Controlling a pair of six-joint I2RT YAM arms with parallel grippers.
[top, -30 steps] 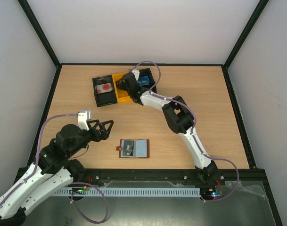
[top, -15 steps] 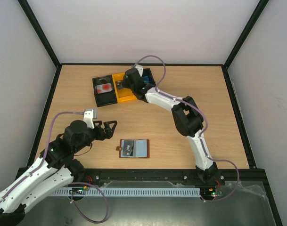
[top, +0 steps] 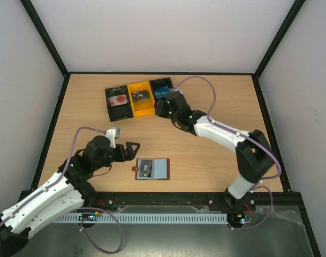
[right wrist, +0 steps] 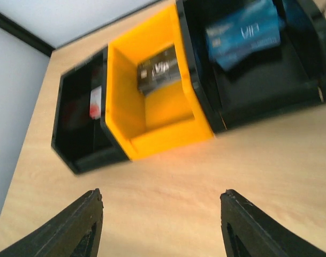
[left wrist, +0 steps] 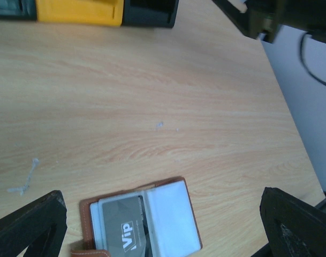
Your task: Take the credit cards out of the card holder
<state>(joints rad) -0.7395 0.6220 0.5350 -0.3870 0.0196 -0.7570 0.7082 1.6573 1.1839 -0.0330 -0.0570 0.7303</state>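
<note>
Near the front edge of the table (top: 205, 144), just ahead of my left gripper (top: 133, 151), the card holder (left wrist: 171, 219) lies open and flat. A grey card (left wrist: 121, 226) shows on its left panel, beside the pale right panel. My left fingers are spread wide and grip nothing, one to either side of the holder in the wrist view. My right gripper (right wrist: 160, 219) is spread and empty too, hovering beside the three-bin tray (right wrist: 168, 134), where a blue card (right wrist: 243, 31), a dark card (right wrist: 159, 69) and a red-marked card (top: 119, 100) lie, one to a bin. I judge the grey card to be light, stiff and slick, sitting snug in its slot, so pinching an exposed edge seems best. The leather holder looks soft and light, and may slide or lift along with it.
</note>
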